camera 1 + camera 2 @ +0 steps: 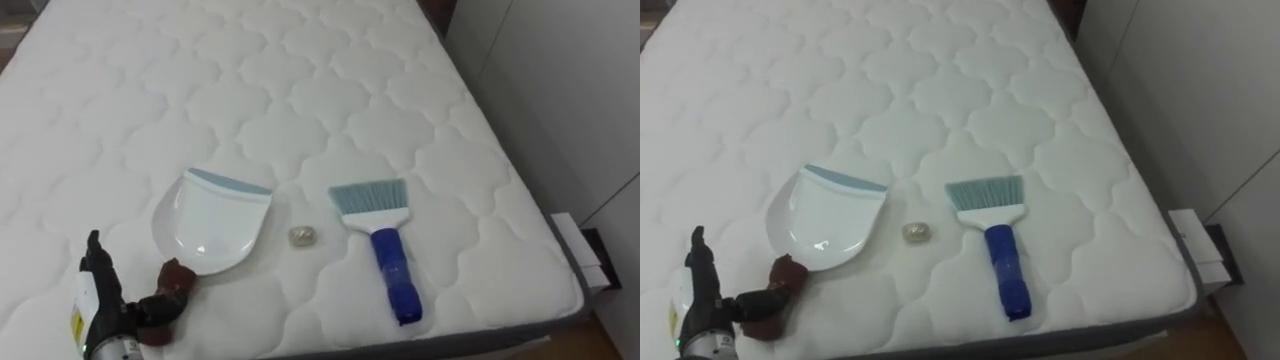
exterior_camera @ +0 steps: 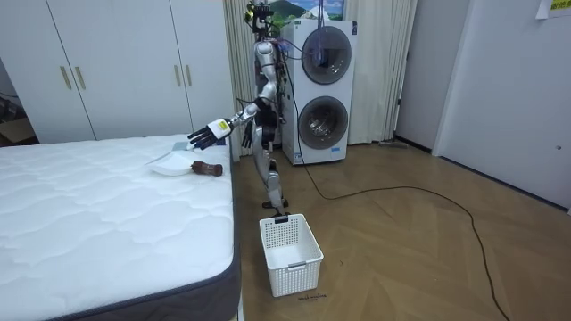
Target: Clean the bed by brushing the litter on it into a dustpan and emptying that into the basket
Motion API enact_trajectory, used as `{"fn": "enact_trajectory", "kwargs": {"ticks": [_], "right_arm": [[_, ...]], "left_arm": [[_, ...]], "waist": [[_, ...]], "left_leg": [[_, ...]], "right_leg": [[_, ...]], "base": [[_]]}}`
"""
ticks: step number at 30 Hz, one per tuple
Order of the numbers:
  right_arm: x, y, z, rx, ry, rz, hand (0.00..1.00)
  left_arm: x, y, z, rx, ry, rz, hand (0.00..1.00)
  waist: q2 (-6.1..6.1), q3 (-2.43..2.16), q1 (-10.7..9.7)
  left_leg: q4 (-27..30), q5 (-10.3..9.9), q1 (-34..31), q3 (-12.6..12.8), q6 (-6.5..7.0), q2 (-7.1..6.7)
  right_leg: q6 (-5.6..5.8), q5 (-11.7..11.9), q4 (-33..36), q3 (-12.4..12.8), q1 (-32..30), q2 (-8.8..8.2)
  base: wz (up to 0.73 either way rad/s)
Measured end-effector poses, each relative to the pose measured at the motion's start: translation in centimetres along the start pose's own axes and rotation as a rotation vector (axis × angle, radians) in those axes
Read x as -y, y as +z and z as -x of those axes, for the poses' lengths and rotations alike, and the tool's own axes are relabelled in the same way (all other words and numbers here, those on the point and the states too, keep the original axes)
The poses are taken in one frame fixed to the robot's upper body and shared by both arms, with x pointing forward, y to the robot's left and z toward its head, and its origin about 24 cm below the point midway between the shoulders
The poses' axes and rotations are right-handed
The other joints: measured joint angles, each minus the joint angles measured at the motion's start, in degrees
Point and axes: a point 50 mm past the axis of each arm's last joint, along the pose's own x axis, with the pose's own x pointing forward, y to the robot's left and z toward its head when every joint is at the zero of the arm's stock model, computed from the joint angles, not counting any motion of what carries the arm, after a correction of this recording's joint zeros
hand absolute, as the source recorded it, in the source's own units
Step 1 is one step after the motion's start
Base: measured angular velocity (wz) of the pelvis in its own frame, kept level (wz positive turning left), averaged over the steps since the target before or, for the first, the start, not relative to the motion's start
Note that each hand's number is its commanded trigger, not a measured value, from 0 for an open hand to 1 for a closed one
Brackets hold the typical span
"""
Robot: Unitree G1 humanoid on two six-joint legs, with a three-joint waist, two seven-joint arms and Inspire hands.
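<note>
A white quilted mattress (image 1: 300, 90) took up most of the eye views. Three things lay in a row across its lower part. There was one white plastic dustpan (image 1: 212, 220) with a pale blue lip and a brown handle (image 1: 176, 282). There was one small crumpled, pale scrap (image 1: 304, 236) at lower centre. There was also one hand brush (image 1: 385, 250) with pale blue bristles and a dark blue handle, right of centre.

The left hand (image 1: 112, 320) sat at the lower left corner. Its fingers were apart and straight, closed on nothing, and the room view showed them spread above the pan. The brown handle lay to the right of and a little below the fingertips. The pan's long axis ran from there towards the upper right, with the lip pointing away from the hand. The scrap lay between pan and brush, touching neither.

The brush pointed its handle at the bottom edge and was well apart from this hand, so it probably fell to the other arm. One white slatted basket (image 2: 290, 254) stood on the floor at the room view's lower centre.
</note>
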Motion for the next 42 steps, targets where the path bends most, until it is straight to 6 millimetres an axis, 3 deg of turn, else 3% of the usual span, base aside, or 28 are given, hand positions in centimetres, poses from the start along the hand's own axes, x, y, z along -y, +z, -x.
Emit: {"fn": "enact_trajectory", "kwargs": {"ticks": [13, 27, 29, 33, 42], "right_arm": [[0.0, 1.0, -0.3, -0.012, -0.005, -0.02, 0.0], [-0.4, 2.7, -0.7, -0.01, -0.007, 0.042, 0.0], [-0.5, 3.2, -0.8, -0.003, -0.001, 0.067, 0.0], [-0.6, 3.4, -0.8, 0.002, -0.004, 0.084, 0.0], [-0.6, 4.3, -0.9, 0.022, -0.003, 0.117, 0.0]], "left_arm": [[2.2, 3.0, -3.5, 0.006, -0.024, 0.018, 0.0], [3.0, 2.7, -3.4, -0.044, -0.057, 0.04, 0.0], [3.4, 2.9, -3.7, -0.049, -0.083, 0.038, 0.0], [3.8, 2.9, -3.7, -0.059, -0.116, 0.026, 0.0], [3.9, 2.6, -4.1, -0.106, -0.115, 0.04, 0.0]], "waist": [[0.31, 0.01, -0.75], [-0.57, 0.5, -1.05], [-0.95, 0.85, -0.97], [-1.0, 0.98, -0.82], [-0.73, 1.16, -0.69]], "left_leg": [[1.13, 0.43, -5.41, -0.15, 0.03, 0.02], [2.15, 0.63, -10.89, 0.25, 0.03, 0.06], [2.12, 0.64, -11.42, 0.25, 0.01, 0.09], [2.02, 0.65, -12.06, 0.16, 0.01, 0.14], [1.96, 0.67, -13.14, -2.33, -0.03, 0.3]], "right_leg": [[-0.24, 0.18, 0.72, -0.79, -4.57, -0.24], [-0.3, 0.22, 1.08, -0.71, -9.95, -0.32], [-0.31, 0.23, 0.99, -0.72, -10.46, -0.3], [-0.31, 0.23, 1.08, -0.75, -11.37, -0.26], [-0.33, 0.23, 2.46, -2.13, -13.88, -0.14]], "base": [[0.02], [-0.01], [0.0], [-0.03], [-0.08]]}}
